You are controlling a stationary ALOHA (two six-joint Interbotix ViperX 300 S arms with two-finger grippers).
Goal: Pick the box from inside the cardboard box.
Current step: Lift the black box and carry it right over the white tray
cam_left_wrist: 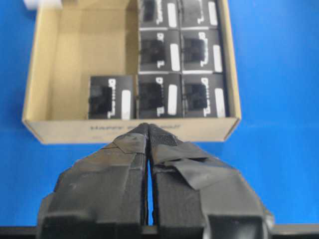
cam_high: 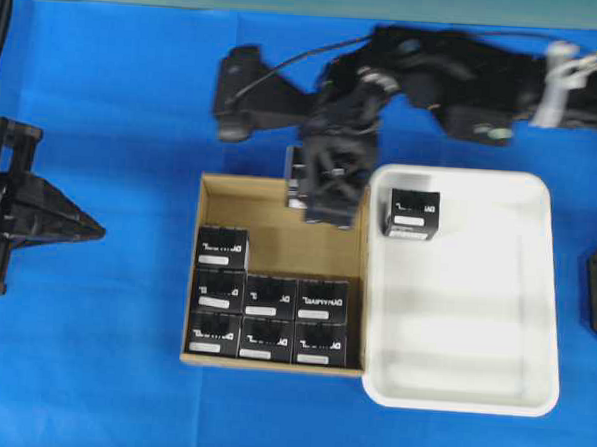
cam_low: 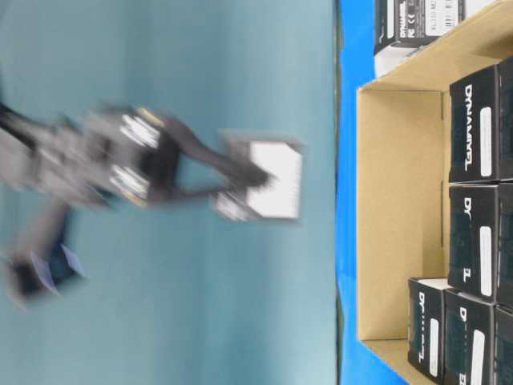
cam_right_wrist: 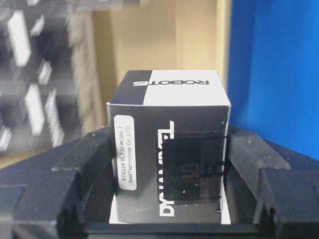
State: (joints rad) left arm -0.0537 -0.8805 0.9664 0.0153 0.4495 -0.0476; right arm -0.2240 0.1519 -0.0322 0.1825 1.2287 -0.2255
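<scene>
My right gripper [cam_high: 325, 190] is shut on a black box [cam_right_wrist: 169, 129] with white lettering and a small white label, its fingers [cam_right_wrist: 84, 169] pressing both sides. It hangs over the back right corner of the brown cardboard box [cam_high: 278, 227]. The table-level view shows the held box [cam_low: 272, 180] raised clear of the carton [cam_low: 397, 208], blurred by motion. Several identical black boxes [cam_high: 271, 295] fill the carton's front and left. My left gripper [cam_left_wrist: 148, 127] is shut and empty, high over the blue table just outside the carton's wall [cam_left_wrist: 75, 130].
A white plastic tray [cam_high: 464, 322] lies against the carton's right side, with one black box [cam_high: 412, 213] in its back left corner. The left arm [cam_high: 19, 209] rests at the table's left edge. Blue cloth covers the table [cam_high: 90, 373].
</scene>
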